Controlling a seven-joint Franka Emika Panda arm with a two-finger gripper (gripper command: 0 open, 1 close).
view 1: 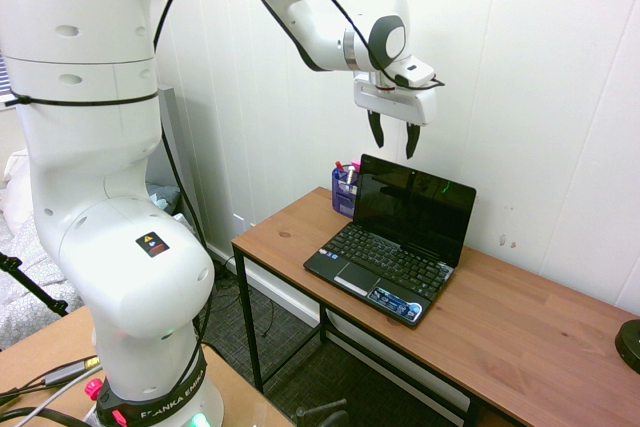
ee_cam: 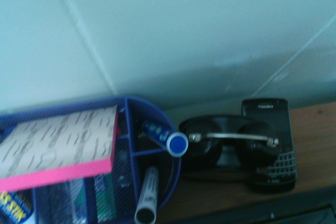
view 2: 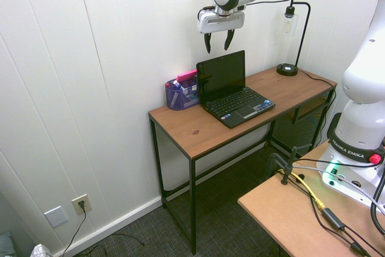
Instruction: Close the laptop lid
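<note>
- Laptop lid (view 1: 415,209) upright and open, on the wooden desk (view 1: 540,332), just in front of the wall.
- Blue organizer (view 2: 181,93) just beside the lid; sunglasses (ee_cam: 231,148) and phone (ee_cam: 269,142) behind it, seen from the wrist.
- Possible trouble: pushing low or off-centre on the lid, sliding the whole netbook across the desk instead of folding it.
- Gripper (view 1: 393,135) poised above the lid's top edge, fingers fully parted, empty, touching nothing.

- Both exterior views are bright, evenly lit and sharp; the white panelled wall (view 1: 560,97) looks washed out.
- The glossy black laptop screen (view 1: 412,209) carries faint reflections.
- The wrist view is dim, blue-tinted and soft.
</note>
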